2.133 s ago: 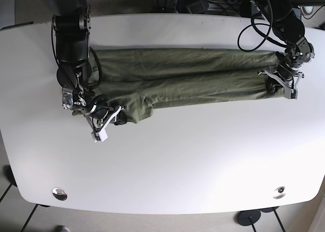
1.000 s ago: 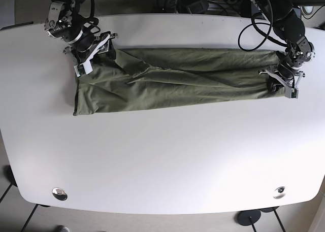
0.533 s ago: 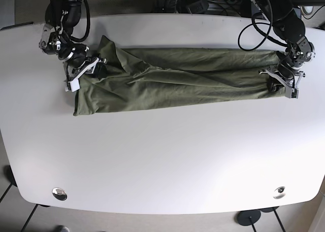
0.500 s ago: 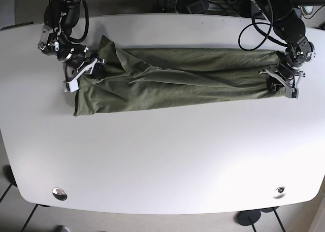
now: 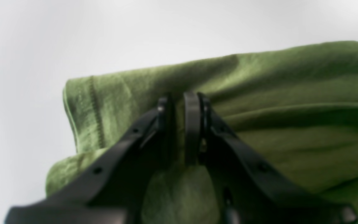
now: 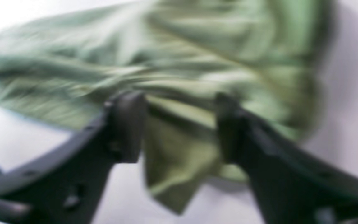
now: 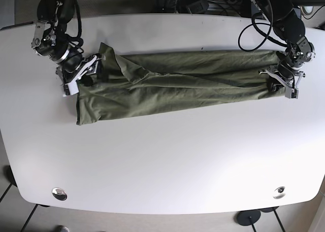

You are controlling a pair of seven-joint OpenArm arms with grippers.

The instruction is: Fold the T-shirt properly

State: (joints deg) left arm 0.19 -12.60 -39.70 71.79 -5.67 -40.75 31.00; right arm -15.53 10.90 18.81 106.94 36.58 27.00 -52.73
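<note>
T-shirt [image 7: 177, 82]: long green band across upper table [image 7: 162, 161].
left gripper [image 5: 179, 124]: pinched on hem, right of frame.
right gripper [image 6: 179, 124]: jaws apart, fabric between.
Risk: uneven pull bunches upper-left corner.

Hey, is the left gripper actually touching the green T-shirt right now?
Touching. The left wrist view shows the left gripper fingers nearly closed, pinching a fold of the T-shirt.
</note>
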